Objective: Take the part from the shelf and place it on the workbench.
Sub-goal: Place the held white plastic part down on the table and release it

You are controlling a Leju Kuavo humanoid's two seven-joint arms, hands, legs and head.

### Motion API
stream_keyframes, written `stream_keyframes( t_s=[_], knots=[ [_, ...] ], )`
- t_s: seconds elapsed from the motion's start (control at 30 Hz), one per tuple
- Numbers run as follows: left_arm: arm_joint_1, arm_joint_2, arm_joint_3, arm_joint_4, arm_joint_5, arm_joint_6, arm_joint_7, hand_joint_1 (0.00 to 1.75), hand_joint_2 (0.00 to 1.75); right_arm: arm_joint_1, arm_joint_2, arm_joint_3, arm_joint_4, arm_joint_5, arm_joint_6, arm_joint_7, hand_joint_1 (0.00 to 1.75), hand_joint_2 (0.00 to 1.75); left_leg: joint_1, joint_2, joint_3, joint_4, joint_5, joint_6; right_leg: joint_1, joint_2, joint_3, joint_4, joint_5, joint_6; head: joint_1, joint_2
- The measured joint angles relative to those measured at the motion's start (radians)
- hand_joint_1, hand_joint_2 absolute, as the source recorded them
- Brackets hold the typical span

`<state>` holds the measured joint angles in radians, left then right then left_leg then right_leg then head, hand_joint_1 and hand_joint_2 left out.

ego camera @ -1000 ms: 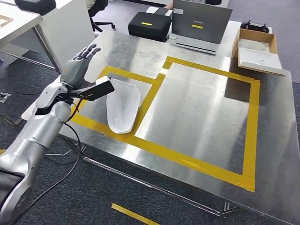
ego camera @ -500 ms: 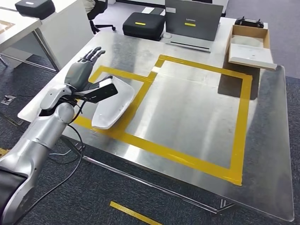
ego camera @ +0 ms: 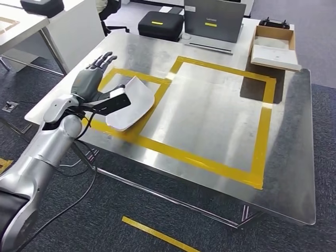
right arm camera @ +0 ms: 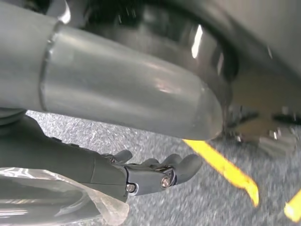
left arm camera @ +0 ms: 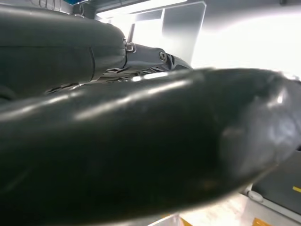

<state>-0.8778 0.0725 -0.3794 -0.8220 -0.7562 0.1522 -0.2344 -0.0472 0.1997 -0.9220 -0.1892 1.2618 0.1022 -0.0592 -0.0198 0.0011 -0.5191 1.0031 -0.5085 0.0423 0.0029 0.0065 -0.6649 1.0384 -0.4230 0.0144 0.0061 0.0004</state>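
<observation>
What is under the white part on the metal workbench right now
The white part lies on the workbench, over the yellow tape outline of the smaller square. Tape and bare metal show around it; whatever lies directly beneath is covered. The left hand is beside it, fingers extended.

The left hand (ego camera: 90, 79) and its dark wrist camera (ego camera: 115, 101) cover one end of the white part (ego camera: 133, 102), the laptop (ego camera: 212, 21) is cut off at the top edge, and the right hand's (right arm camera: 156, 172) fingers look blurry.
</observation>
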Motion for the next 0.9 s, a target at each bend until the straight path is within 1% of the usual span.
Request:
stream_keyframes(
  t_s=[0.03,0.07,0.1,0.13,0.17,0.2,0.23,0.27,0.3,0.33,0.37,0.4,0.43,0.47,0.5,0.53,0.57,0.6,0.63,0.67,0.7,0.73,0.77,0.8,0.83,0.87,0.9],
  knots=[
    [0.000,-0.001,0.000,0.000,0.004,0.000,0.000,0.00,0.00,0.000,0.000,0.000,0.000,0.000,0.000,0.000,0.00,0.00,0.004,0.002,-0.005,-0.011,0.015,0.002,0.001,0.000,-0.009,0.014,-0.022,0.005,0.002,0.000],
    [0.000,-0.001,0.000,0.000,0.009,0.000,-0.001,0.00,0.00,0.000,0.000,0.000,0.000,0.000,0.000,0.000,0.00,0.00,0.008,0.005,-0.014,-0.020,0.030,0.003,0.001,0.000,-0.023,0.045,-0.059,0.010,0.003,0.000],
    [0.002,-0.001,0.000,-0.001,0.013,0.000,-0.002,0.00,0.00,0.000,-0.001,0.000,0.000,0.000,0.000,-0.001,0.00,0.00,0.008,0.006,-0.027,-0.022,0.042,0.003,0.000,0.000,-0.038,0.094,-0.106,0.015,0.005,0.000],
    [0.005,0.000,0.000,-0.001,0.017,0.000,-0.004,0.00,0.00,0.000,-0.001,0.000,0.000,0.000,0.000,-0.001,0.00,0.00,0.009,0.006,-0.042,-0.022,0.053,0.004,-0.003,0.000,-0.053,0.155,-0.149,0.019,0.005,0.000],
    [0.010,0.001,0.000,-0.001,0.019,0.000,-0.005,0.00,0.00,0.000,-0.001,0.000,0.000,0.000,0.000,-0.002,0.00,0.00,0.010,0.007,-0.058,-0.021,0.065,0.002,-0.005,-0.001,-0.061,0.210,-0.172,0.024,0.005,0.000],
    [0.016,0.002,0.000,-0.001,0.022,0.000,-0.006,0.00,0.00,0.000,-0.002,0.000,0.000,0.000,-0.001,-0.002,0.00,0.00,0.011,0.007,-0.075,-0.020,0.077,0.000,-0.008,-0.001,-0.059,0.245,-0.171,0.028,0.005,0.000],
    [0.021,0.002,0.000,-0.002,0.024,0.000,-0.008,0.00,0.00,0.000,-0.002,0.000,0.000,0.000,-0.001,-0.002,0.00,0.00,0.013,0.007,-0.092,-0.019,0.089,-0.003,-0.010,-0.002,-0.043,0.251,-0.150,0.031,0.005,0.000],
    [0.026,0.004,0.000,-0.002,0.027,0.000,-0.010,0.00,0.00,-0.001,-0.003,0.000,0.000,0.000,-0.001,-0.002,0.00,0.00,0.015,0.007,-0.108,-0.016,0.099,-0.007,-0.011,-0.002,-0.011,0.225,-0.120,0.034,0.005,0.000],
    [0.030,0.006,0.001,-0.004,0.032,0.001,-0.012,0.00,0.00,-0.002,-0.003,0.000,0.000,0.001,-0.001,-0.003,0.00,0.00,0.017,0.007,-0.121,-0.012,0.109,-0.012,-0.014,-0.002,0.036,0.170,-0.099,0.037,0.005,0.000],
    [0.034,0.010,0.004,-0.008,0.040,0.004,-0.014,0.00,0.00,-0.003,-0.004,0.000,0.000,0.001,-0.002,-0.004,0.00,0.00,0.017,0.006,-0.134,-0.007,0.117,-0.018,-0.015,-0.002,0.092,0.096,-0.096,0.039,0.006,0.000],
    [0.037,0.014,0.008,-0.013,0.049,0.006,-0.017,0.00,0.00,-0.004,-0.004,0.000,0.000,0.001,-0.003,-0.005,0.00,0.00,0.017,0.007,-0.144,-0.001,0.124,-0.024,-0.015,0.000,0.140,0.030,-0.107,0.036,0.006,0.000],
    [0.040,0.020,0.014,-0.020,0.060,0.009,-0.020,0.00,0.00,-0.004,-0.004,0.000,0.000,0.001,-0.004,-0.006,0.00,0.00,0.016,0.007,-0.150,0.004,0.132,-0.029,-0.014,0.002,0.171,-0.017,-0.122,0.030,0.005,0.000],
    [0.045,0.026,0.019,-0.026,0.071,0.012,-0.024,0.00,0.00,-0.004,-0.004,0.000,0.001,0.000,-0.005,-0.006,0.00,0.00,0.015,0.007,-0.154,0.006,0.140,-0.033,-0.012,0.003,0.185,-0.041,-0.132,0.023,0.005,0.000],
    [0.052,0.032,0.025,-0.032,0.081,0.013,-0.029,0.00,0.00,-0.003,-0.004,0.000,0.001,0.000,-0.007,-0.007,0.00,0.00,0.016,0.008,-0.156,0.006,0.147,-0.038,-0.012,0.003,0.178,-0.043,-0.131,0.012,0.005,0.000],
    [0.061,0.039,0.030,-0.039,0.090,0.014,-0.033,0.00,0.00,-0.002,-0.004,0.000,0.001,0.000,-0.007,-0.007,0.00,0.00,0.017,0.007,-0.159,0.009,0.143,-0.043,-0.013,0.002,0.172,-0.042,-0.124,0.003,0.005,0.000],
    [0.071,0.046,0.035,-0.046,0.097,0.014,-0.037,0.00,0.00,-0.002,-0.005,0.000,0.001,0.000,-0.008,-0.007,0.00,0.00,0.019,0.006,-0.165,0.024,0.122,-0.048,-0.013,0.001,0.165,-0.041,-0.116,-0.007,0.004,0.000],
    [0.081,0.054,0.041,-0.055,0.104,0.014,-0.040,0.00,0.00,-0.002,-0.005,0.000,0.001,-0.001,-0.010,-0.006,0.00,0.00,0.021,0.005,-0.175,0.058,0.083,-0.053,-0.014,-0.001,0.156,-0.041,-0.105,-0.017,0.002,0.000],
    [0.091,0.061,0.047,-0.065,0.110,0.014,-0.043,0.00,0.00,-0.002,-0.005,0.000,0.001,-0.002,-0.011,-0.006,0.00,0.00,0.022,0.004,-0.188,0.112,0.030,-0.058,-0.013,-0.002,0.147,-0.041,-0.094,-0.024,0.001,0.000],
    [0.102,0.067,0.053,-0.075,0.116,0.015,-0.046,0.00,0.00,-0.002,-0.006,0.000,0.001,-0.002,-0.012,-0.006,0.00,0.00,0.023,0.004,-0.201,0.179,-0.019,-0.061,-0.011,-0.002,0.134,-0.040,-0.084,-0.029,-0.001,0.000],
    [0.115,0.073,0.058,-0.086,0.123,0.016,-0.049,0.00,0.00,-0.002,-0.006,0.000,0.001,-0.003,-0.014,-0.006,0.00,0.00,0.024,0.003,-0.210,0.242,-0.053,-0.063,-0.009,-0.003,0.121,-0.039,-0.073,-0.031,-0.001,0.000],
    [0.130,0.077,0.064,-0.098,0.132,0.018,-0.053,0.00,0.00,-0.002,-0.006,0.000,0.001,-0.004,-0.014,-0.006,0.00,0.00,0.024,0.003,-0.209,0.284,-0.063,-0.063,-0.008,-0.004,0.108,-0.037,-0.064,-0.032,-0.001,0.000],
    [0.149,0.081,0.070,-0.113,0.143,0.020,-0.057,0.00,0.00,-0.002,-0.006,0.000,0.001,-0.006,-0.015,-0.006,0.00,0.00,0.025,0.003,-0.194,0.293,-0.052,-0.062,-0.006,-0.005,0.094,-0.035,-0.056,-0.032,-0.001,0.000],
    [0.170,0.085,0.076,-0.131,0.155,0.023,-0.063,0.00,0.00,-0.002,-0.006,0.000,0.001,-0.008,-0.016,-0.006,0.00,0.00,0.025,0.003,-0.164,0.267,-0.029,-0.059,-0.005,-0.005,0.081,-0.032,-0.048,-0.031,-0.001,0.000],
    [0.190,0.088,0.084,-0.152,0.166,0.025,-0.067,0.00,0.00,-0.002,-0.007,0.000,0.001,-0.011,-0.016,-0.007,0.00,0.00,0.025,0.003,-0.119,0.211,-0.007,-0.054,-0.004,-0.005,0.070,-0.029,-0.040,-0.029,-0.001,0.000],
    [0.210,0.091,0.092,-0.173,0.177,0.027,-0.071,0.00,0.00,-0.002,-0.007,-0.001,0.001,-0.013,-0.016,-0.008,0.00,0.00,0.023,0.003,-0.068,0.138,0.003,-0.048,-0.002,-0.004,0.060,-0.027,-0.034,-0.026,-0.001,0.000],
    [0.230,0.094,0.101,-0.195,0.187,0.031,-0.074,0.00,0.00,-0.002,-0.007,-0.001,0.001,-0.015,-0.017,-0.010,0.00,0.00,0.021,0.002,-0.026,0.072,0.003,-0.043,-0.001,-0.004,0.052,-0.025,-0.027,-0.021,0.000,0.000],
    [0.251,0.097,0.110,-0.218,0.196,0.036,-0.076,0.00,0.00,-0.002,-0.007,-0.001,0.001,-0.018,-0.018,-0.012,0.00,0.00,0.018,0.002,0.002,0.025,-0.002,-0.039,-0.001,-0.004,0.047,-0.024,-0.020,-0.016,0.000,0.000]
  ],
)
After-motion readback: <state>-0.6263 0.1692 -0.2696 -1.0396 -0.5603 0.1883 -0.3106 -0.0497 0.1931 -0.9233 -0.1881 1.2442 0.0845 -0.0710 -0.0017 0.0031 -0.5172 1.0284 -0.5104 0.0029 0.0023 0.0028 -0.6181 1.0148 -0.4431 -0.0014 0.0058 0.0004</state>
